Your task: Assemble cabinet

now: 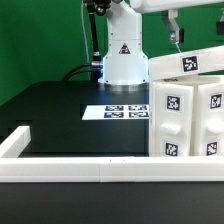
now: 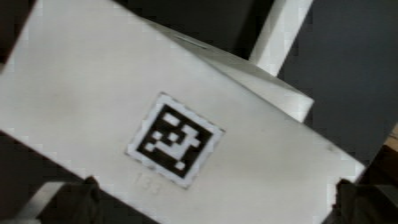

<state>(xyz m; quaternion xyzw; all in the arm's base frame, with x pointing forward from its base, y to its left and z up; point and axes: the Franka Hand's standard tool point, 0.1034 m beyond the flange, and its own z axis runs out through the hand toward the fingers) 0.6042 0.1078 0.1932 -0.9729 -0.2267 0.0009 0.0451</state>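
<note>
I am watching the end effector [image 1: 175,40] hanging in the upper right of the exterior view, its jaws spread wide with nothing clamped between them. It is right above the cabinet [image 1: 190,120], which is standing at the right edge of that view on the black tabletop [image 1: 60,115], just behind the white border rail [image 1: 100,172]. A white tagged panel [image 1: 188,63] is lying tilted across the top of the cabinet rather than sitting flat. In the wrist view it is filling most of the frame, its tag [image 2: 178,140] skewed against the line between the fingertips [image 2: 71,200]. That skew is what is worrying me: closing at this angle, the pads could be catching a corner instead of two parallel edges, and the smooth plastic could be twisting free or sliding off the cabinet. Pressing down too far could also be tipping the panel or nudging the parts below out of line. I cannot tell whether the panel is fitting within the jaws' reach. The marker board [image 1: 125,110] is lying well apart, so I am expecting no trouble there.
</note>
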